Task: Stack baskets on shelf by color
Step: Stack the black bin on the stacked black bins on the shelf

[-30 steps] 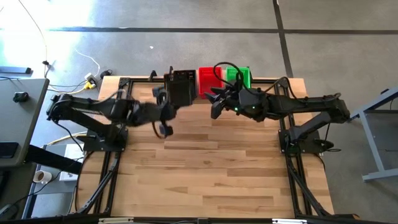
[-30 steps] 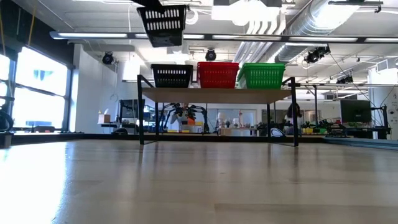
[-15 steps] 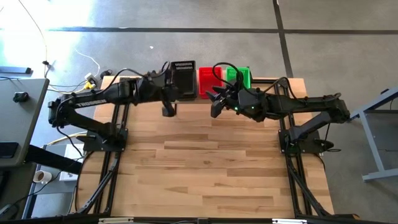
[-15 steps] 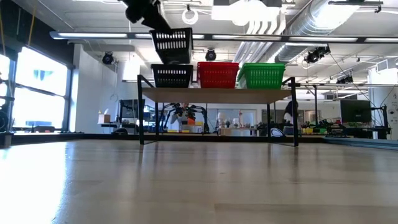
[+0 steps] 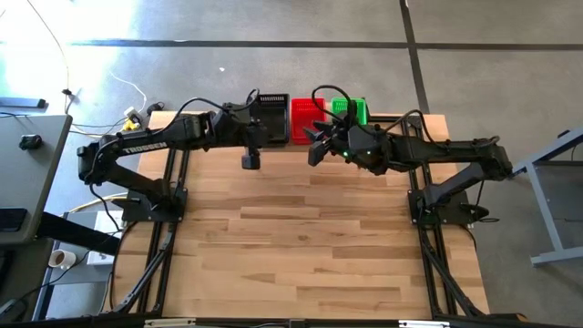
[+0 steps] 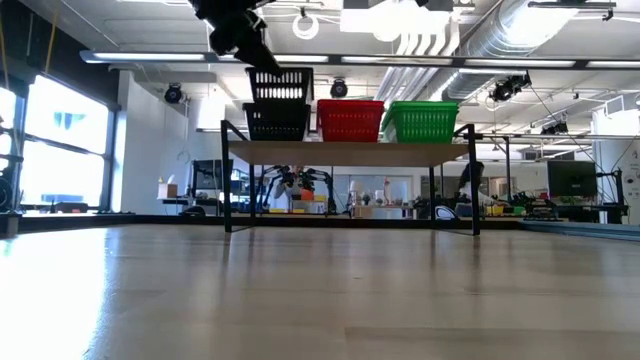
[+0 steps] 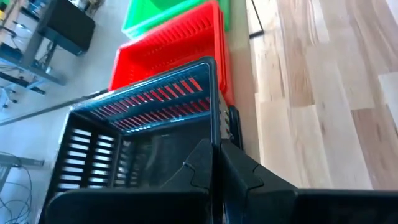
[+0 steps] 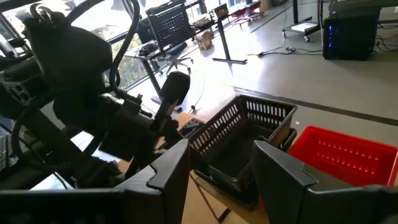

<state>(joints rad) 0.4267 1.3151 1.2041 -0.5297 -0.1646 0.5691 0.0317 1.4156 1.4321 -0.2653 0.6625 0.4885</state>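
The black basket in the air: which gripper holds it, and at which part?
The left gripper holds the black basket by its rim wall, fingers shut on it, over the black stack. The right gripper is open and holds nothing.

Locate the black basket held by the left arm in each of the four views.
High view: the held black basket is at the back edge of the table, left of the red basket.
Low view: upper left, just above the black basket on the shelf.
Left wrist view: fills the lower left.
Right wrist view: centre.
Shared landmark: the red basket beside it.
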